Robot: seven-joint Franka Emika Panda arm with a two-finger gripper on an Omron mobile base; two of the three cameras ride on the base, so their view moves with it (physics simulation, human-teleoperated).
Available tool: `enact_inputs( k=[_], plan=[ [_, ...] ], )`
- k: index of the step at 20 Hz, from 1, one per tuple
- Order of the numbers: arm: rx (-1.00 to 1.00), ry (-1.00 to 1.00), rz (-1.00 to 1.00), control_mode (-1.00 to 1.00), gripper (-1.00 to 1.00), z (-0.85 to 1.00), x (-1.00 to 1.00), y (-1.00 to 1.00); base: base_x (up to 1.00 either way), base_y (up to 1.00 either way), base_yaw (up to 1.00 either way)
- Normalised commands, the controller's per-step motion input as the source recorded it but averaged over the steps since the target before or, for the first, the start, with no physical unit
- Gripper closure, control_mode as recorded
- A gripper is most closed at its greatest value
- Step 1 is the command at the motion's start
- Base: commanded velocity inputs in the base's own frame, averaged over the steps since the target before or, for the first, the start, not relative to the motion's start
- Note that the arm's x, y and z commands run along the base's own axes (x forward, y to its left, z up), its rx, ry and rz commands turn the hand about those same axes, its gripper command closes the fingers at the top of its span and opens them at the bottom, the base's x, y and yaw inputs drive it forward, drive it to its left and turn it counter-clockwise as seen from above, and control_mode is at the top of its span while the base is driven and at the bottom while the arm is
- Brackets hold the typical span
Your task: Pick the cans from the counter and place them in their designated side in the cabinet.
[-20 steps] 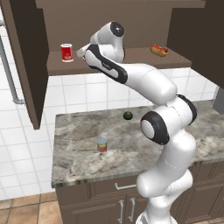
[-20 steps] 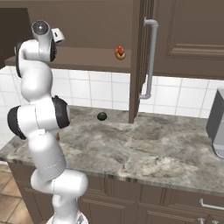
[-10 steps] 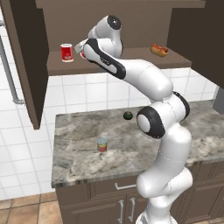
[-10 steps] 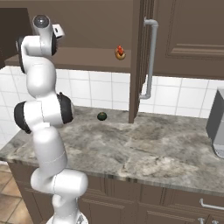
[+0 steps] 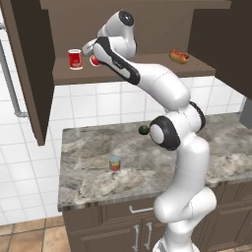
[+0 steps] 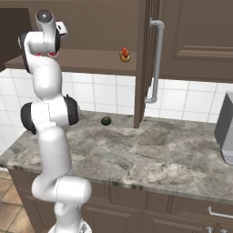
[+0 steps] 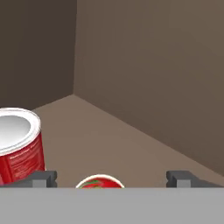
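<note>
Arm higher; jaws apart astride one red can, second red can beside, third can on counter.

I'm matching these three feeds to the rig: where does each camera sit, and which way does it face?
Left base view: behind-left, facing the cabinet and counter; arm rises lower right.
Right base view: behind-right, same counter; arm at left.
Hand view: on the hand, facing the shelf corner; fingertips at bottom.
Shared: red can, hot dog, green fruit.
</note>
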Motion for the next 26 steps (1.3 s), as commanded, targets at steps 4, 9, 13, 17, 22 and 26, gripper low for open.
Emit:
enact_inputs(
  k=[4,9,13,17,22,26],
  plan=[
    [0.0,0.0,0.0,-1.0,-1.0,0.02,0.37,0.05,0.0,0.0,0.0],
    [0.0,0.0,0.0,-1.0,-1.0,0.02,0.31,0.07,0.0,0.0,0.0],
    [0.0,-0.03,0.01,-1.0,-1.0,0.04,0.26,0.09,0.0,0.0,0.0],
    [0.0,-0.09,0.03,-1.0,-1.0,0.05,0.22,0.05,0.0,0.0,0.0],
    [0.0,-0.12,0.05,-1.0,-1.0,0.13,0.1,0.0,0.0,0.0,0.0],
    [0.0,-0.14,0.07,-1.0,-1.0,0.11,-0.15,0.0,0.0,0.0,0.0]
  ],
)
